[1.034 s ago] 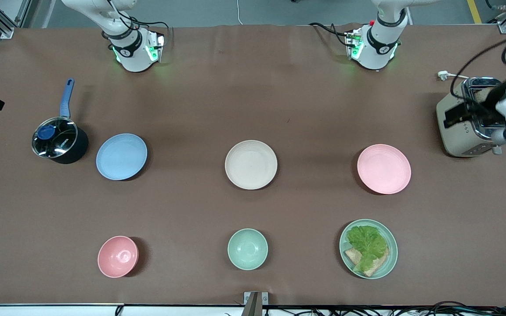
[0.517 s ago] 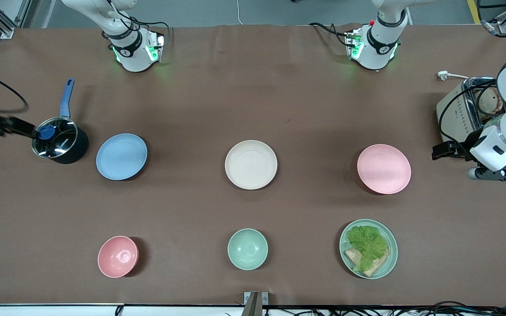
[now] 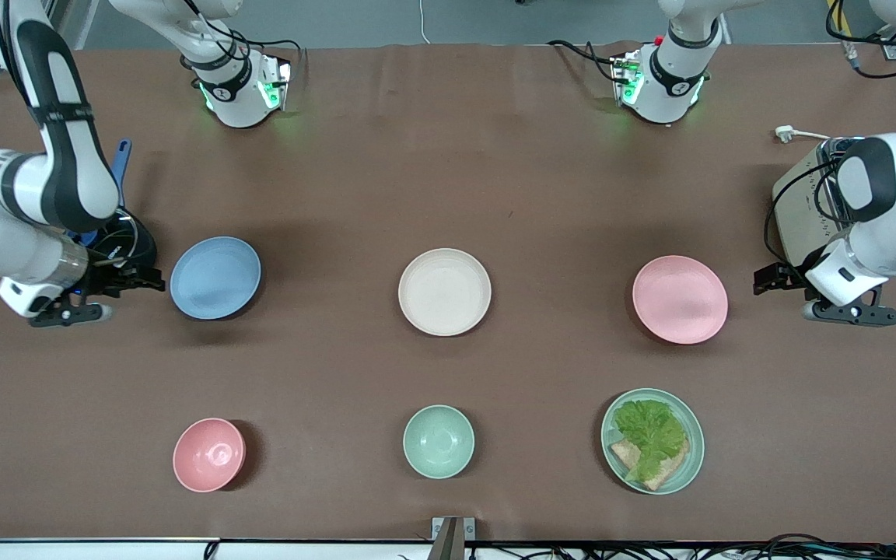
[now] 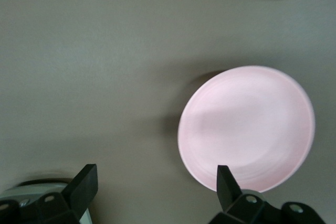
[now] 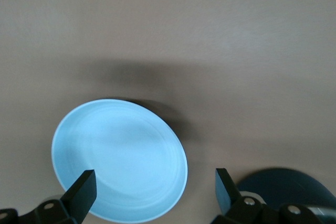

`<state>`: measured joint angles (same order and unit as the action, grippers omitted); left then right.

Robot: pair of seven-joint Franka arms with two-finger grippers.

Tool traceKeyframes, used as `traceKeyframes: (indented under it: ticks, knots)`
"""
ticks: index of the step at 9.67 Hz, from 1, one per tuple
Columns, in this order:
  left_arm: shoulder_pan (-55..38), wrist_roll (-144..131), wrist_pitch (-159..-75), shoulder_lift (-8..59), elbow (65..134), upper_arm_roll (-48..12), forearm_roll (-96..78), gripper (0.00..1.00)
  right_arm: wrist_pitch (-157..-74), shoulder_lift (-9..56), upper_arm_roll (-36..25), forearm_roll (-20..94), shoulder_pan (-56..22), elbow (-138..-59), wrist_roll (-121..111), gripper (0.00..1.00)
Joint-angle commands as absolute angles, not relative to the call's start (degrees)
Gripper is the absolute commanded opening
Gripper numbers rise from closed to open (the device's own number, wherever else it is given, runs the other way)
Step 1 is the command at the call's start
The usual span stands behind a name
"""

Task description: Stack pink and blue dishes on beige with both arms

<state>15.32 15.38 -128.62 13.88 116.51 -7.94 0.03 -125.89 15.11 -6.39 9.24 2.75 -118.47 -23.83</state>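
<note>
On the brown table (image 3: pixel 448 179), the round mint-green plate (image 3: pixel 689 459) near the front edge, toward my left arm's end, carries a leaf of green lettuce (image 3: pixel 650 432) lying over a slice of brown bread (image 3: pixel 670 470). The small mint-green bowl (image 3: pixel 438 441) at the middle of the front edge and the small, deeper pink bowl (image 3: pixel 208 454) toward my right arm's end both hold nothing. The dark saucepan with a blue handle (image 3: pixel 123 233) sits near the edge at my right arm's end, mostly hidden under my right arm. The cream toaster (image 3: pixel 802 210) stands near the edge at my left arm's end, partly covered by my left arm.

My left gripper (image 4: pixel 157 182) hangs over the table between the toaster and the round pale pink matte plate (image 3: pixel 680 299); its fingers (image 4: pixel 84 187) are spread wide, holding and touching nothing. My right gripper (image 5: pixel 152 187) hangs just beside the round light blue matte plate (image 3: pixel 215 277), between it and the saucepan, fingers (image 5: pixel 81 190) likewise spread wide and bare.

The pink plate, the blue plate and the round cream-beige matte plate (image 3: pixel 444 292) lie flat in one row across the middle of the table, well apart, the beige one at the centre. All three are bare, with faint concentric rings inside their rims.
</note>
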Motion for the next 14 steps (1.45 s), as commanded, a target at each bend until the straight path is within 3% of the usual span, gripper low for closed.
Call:
traceKeyframes:
  ticks: [1, 3, 4, 5, 9, 11, 13, 14]
  knots:
    - [17.75, 21.77, -136.11, 22.20, 116.81, -8.79, -4.37, 1.00, -129.26, 18.17, -6.15, 13.96, 6.31, -119.96, -35.36, 1.00]
    - [17.93, 22.59, -137.28, 25.83, 116.11, -9.40, -9.74, 1.00, -137.94, 20.64, -6.07, 17.65, 6.59, -124.34, -39.80, 1.00]
    - [17.93, 22.94, -137.29, 26.71, 116.28, -10.01, -10.28, 0.95, -140.34, 21.26, -6.06, 17.84, 6.24, -125.58, -39.81, 1.00]
    - [18.02, 24.33, -137.29, 27.85, 116.19, -10.02, -10.37, 0.82, -140.36, 22.31, -5.98, 18.89, 6.24, -125.60, -39.81, 0.95]
    - [18.02, 24.96, -137.29, 30.14, 116.02, -10.02, -12.04, 0.34, -138.78, 23.64, -5.98, 19.95, 6.06, -125.86, -39.73, 0.44]
    - [17.93, 24.96, -137.20, 29.97, 115.58, -10.63, -12.13, 0.04, -138.34, 23.64, -5.89, 20.04, 6.15, -125.77, -39.73, 0.29]
    - [17.76, 24.35, -136.32, 28.92, 114.26, -11.69, -12.39, 0.00, -138.17, 23.56, -5.98, 23.70, 6.15, -125.25, -39.73, 0.00]
    - [17.75, 23.48, -136.23, 27.96, 113.56, -12.82, -12.48, 0.00, -137.21, 23.29, -6.06, 23.99, 6.15, -124.64, -39.64, 0.00]
